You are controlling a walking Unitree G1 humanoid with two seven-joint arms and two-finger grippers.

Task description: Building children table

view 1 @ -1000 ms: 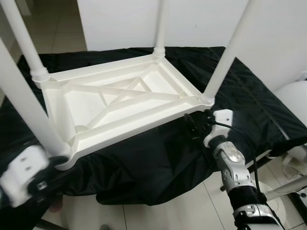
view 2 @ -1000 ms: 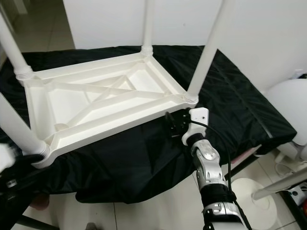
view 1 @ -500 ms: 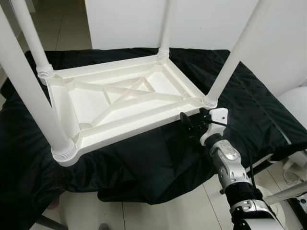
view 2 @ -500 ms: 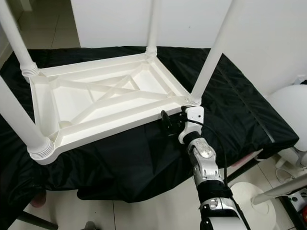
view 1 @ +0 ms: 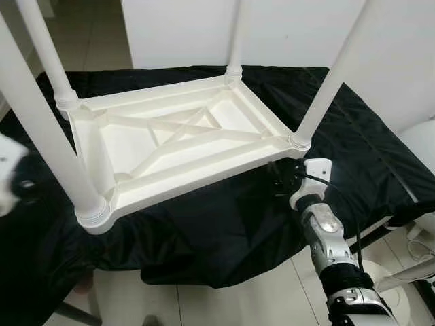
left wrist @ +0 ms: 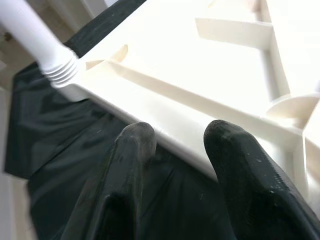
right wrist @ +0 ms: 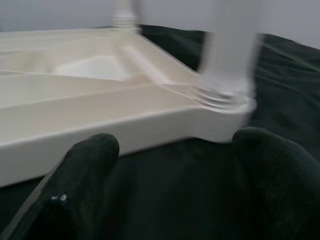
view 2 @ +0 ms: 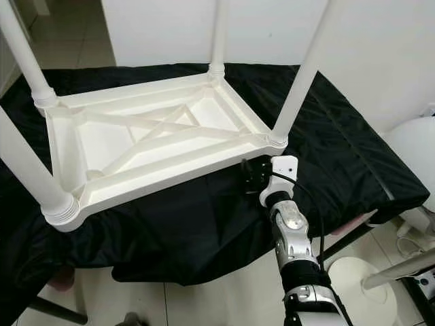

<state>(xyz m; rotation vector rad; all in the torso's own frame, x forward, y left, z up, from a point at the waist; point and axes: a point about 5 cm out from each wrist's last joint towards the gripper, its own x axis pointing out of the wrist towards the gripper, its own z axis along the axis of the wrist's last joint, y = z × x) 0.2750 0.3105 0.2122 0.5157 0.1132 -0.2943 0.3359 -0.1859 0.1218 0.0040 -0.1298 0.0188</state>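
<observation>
At far left the left gripper [view 1: 12,178] is just a white-and-black blur beside the near-left leg [view 1: 42,122], so hard to make out there; its wrist view has the fingers [left wrist: 132,150] spread a little, tips just short of the frame edge. One white kids' table [view 1: 177,146] lies upside down on a worktop under a black cloth [view 1: 353,142], with four legs sticking up, all cut off at the top. On the right, the right gripper [view 1: 282,178] sits just below the near-right corner [view 1: 297,142], fingers [right wrist: 90,155] spread wide, touching nothing. Right wrist view is blurry.
</observation>
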